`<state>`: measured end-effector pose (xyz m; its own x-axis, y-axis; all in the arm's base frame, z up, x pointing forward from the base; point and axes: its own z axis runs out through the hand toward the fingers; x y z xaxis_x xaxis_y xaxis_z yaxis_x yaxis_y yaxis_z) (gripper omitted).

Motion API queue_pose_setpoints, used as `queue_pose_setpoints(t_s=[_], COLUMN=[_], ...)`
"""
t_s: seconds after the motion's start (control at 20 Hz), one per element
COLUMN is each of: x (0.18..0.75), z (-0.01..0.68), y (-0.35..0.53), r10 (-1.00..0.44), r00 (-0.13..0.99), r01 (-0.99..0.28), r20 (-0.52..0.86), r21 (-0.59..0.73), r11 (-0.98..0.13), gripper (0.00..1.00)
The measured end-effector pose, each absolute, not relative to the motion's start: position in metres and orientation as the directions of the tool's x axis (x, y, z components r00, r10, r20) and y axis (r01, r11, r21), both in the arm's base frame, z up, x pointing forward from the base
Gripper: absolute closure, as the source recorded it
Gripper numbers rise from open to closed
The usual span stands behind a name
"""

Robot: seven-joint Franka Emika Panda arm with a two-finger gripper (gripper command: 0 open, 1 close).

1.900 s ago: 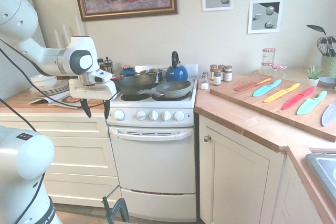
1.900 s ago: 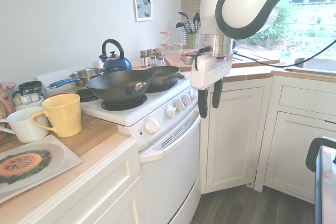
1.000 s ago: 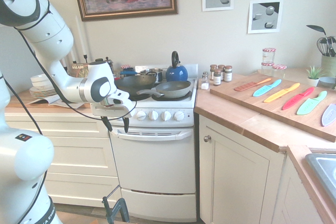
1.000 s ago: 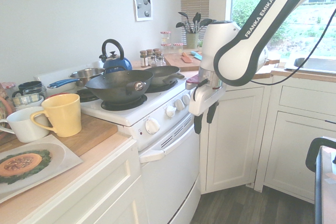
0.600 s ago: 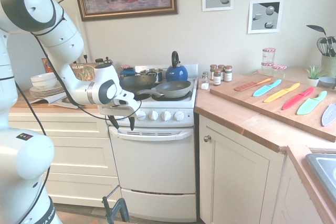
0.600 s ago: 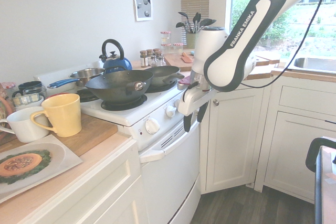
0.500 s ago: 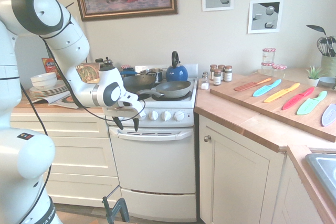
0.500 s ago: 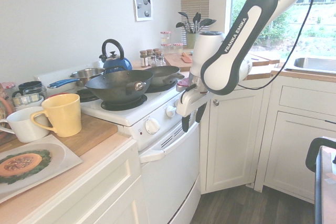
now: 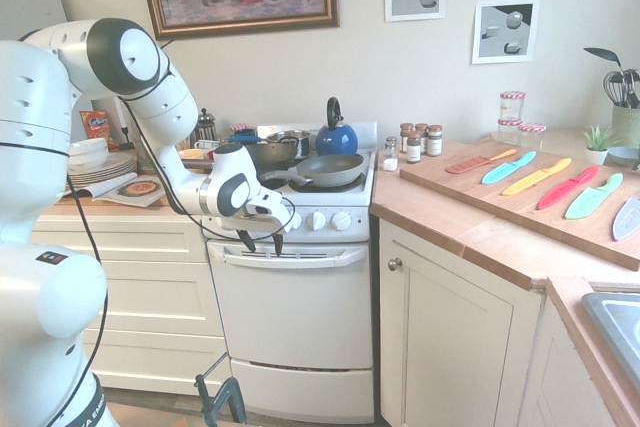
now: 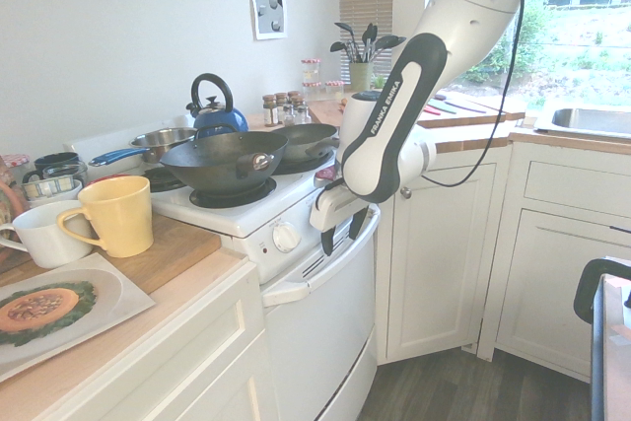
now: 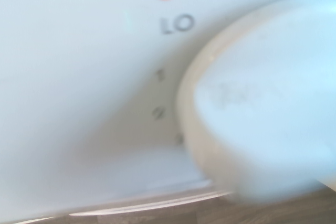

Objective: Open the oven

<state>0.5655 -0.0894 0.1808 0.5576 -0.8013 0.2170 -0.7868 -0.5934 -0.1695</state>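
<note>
The oven is a white stove with its door shut, also seen from the side in the second exterior view. Its curved handle runs under a row of white knobs. My gripper hangs open with its fingers pointing down, right in front of the knob panel's left end and just above the handle. Nothing is between the fingers. The wrist view is filled by a blurred white knob and the panel's "LO" print.
A black wok, a frying pan and a blue kettle sit on the stovetop. A cream cabinet door stands right of the oven. Plates and mugs are on the left counter, and coloured knives on the right.
The arm has swung right and down from the left counter to the front of the oven's knob panel. The fingers have stayed open.
</note>
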Motion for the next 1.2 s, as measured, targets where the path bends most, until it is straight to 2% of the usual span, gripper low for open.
queue_pose_setpoints(t_s=[0.3,0.5,0.7,0.9,1.2], x=[0.562,0.539,0.47,0.407,0.354], z=[0.163,0.151,0.109,0.078,0.09], y=[-0.091,-0.09,-0.095,-0.113,-0.147], r10=[-0.728,-0.728,-0.742,-0.773,-0.784], r00=[0.647,0.64,0.653,0.624,0.611], r01=[-0.713,-0.706,-0.73,-0.764,-0.773], r20=[0.228,0.247,0.152,0.114,0.106], r21=[-0.16,-0.185,-0.135,-0.118,-0.13], r11=[-0.683,-0.683,-0.67,-0.634,-0.62], gripper=[0.0,0.0,0.0,0.0,0.0])
